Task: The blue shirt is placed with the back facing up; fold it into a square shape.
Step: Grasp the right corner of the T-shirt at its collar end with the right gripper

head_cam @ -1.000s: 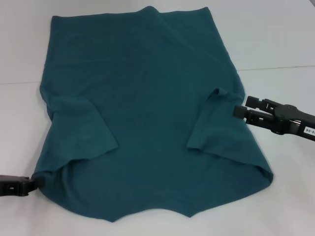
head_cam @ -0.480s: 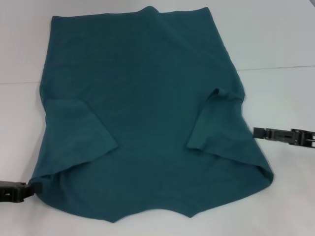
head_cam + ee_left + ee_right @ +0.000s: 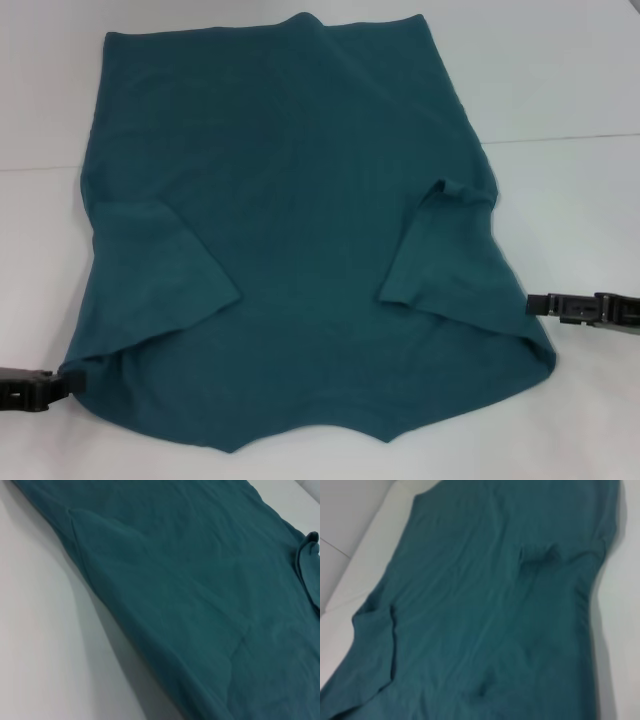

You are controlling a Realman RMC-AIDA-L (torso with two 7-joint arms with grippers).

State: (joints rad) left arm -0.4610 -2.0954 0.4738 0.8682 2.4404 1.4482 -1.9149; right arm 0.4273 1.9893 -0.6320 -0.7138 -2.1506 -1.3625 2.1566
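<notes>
Right now I have the blue shirt (image 3: pixel 300 250) spread back-up over the white surface (image 3: pixel 570 90), filling most of the head view, both sleeves already folded inward over the body so the outline is closer to a rectangle. My left tool (image 3: pixel 62 385) sits at the lower left of the frame, touching the shirt's near corner; it is pinching the cloth. My right tool (image 3: pixel 535 305) lies low at the right edge of the frame, its tip just beside the shirt's right border, and I cannot make out its fingers. I judge both are set at the near corners to lift that end and fold it toward the far edge.
</notes>
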